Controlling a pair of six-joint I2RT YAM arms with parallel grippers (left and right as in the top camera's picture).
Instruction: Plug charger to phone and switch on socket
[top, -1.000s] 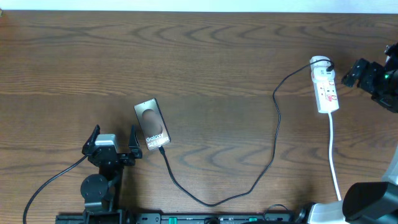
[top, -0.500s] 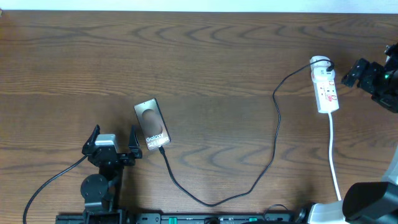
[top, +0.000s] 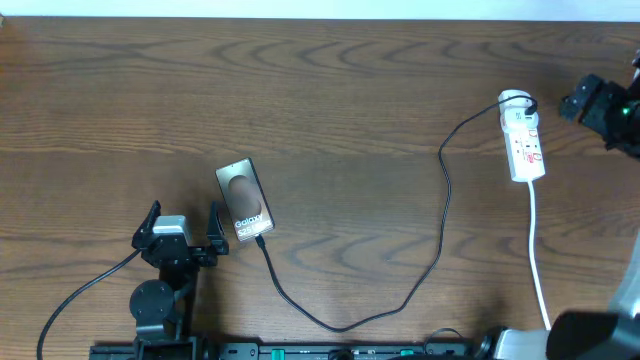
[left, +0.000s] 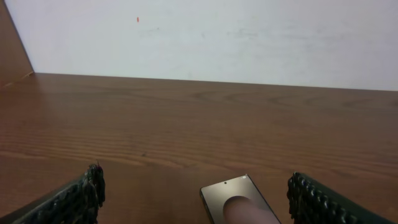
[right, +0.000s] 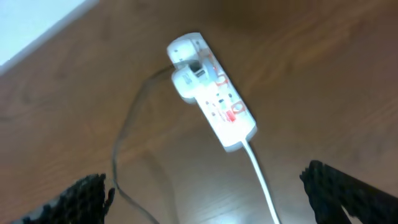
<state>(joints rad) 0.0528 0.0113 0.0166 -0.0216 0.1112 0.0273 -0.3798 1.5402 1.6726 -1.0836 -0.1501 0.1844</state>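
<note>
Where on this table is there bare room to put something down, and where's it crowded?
Bare: the far side of the table, left of the power strip, and the stretch between the phone and the cable. Crowded: along the white cord, and around the left gripper.

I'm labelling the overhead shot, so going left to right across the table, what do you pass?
left gripper, fingers apart → phone → charger, its cable running from the phone across to the strip → socket → right gripper
</note>
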